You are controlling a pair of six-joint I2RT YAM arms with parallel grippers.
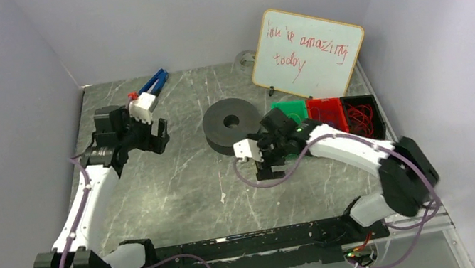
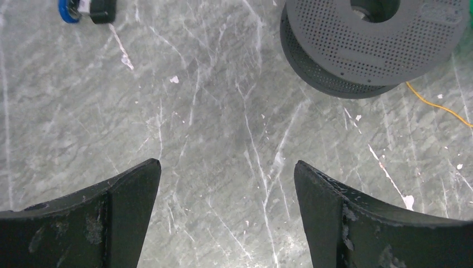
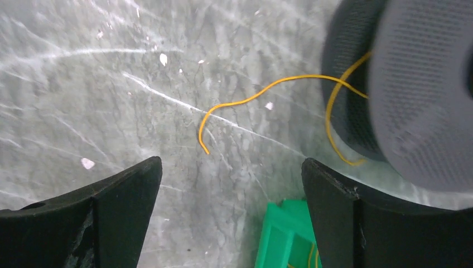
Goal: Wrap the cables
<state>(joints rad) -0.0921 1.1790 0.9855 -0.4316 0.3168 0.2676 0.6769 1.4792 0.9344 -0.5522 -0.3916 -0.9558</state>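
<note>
The thin yellowish-tan cable (image 3: 251, 96) is seen in the right wrist view lying loose on the grey marbled table (image 3: 83, 84), ahead of the right fingers (image 3: 111, 218) and untouched by them. Its free end is curled down toward the gap between the two fingers, nearer the left-hand one in that view yet apart from it. From there the strand is led in a wavy line to the perforated black round spool (image 3: 424, 95), where it is crossed by a second loop that sags against the spool's side. The right fingers are spread wide and released. Only bare table and a corner of a green plastic tray (image 3: 284, 234) are seen between them, and nothing is gripped.

In the left wrist view a short stretch of yellowish cable (image 2: 440, 106) is shown running away from the foot of the spool (image 2: 362, 44). It is well apart from the left fingers (image 2: 111, 218), which are likewise spread wide with nothing held.

From the top camera the right arm (image 1: 352, 148) is seen stretched forward and inward, its wrist bent down just beside the near edge of the spool (image 1: 232, 124). The left arm (image 1: 87, 201) is extended from its base along the left side of the table, with its wrist turned toward the spool and kept well apart from it.
</note>
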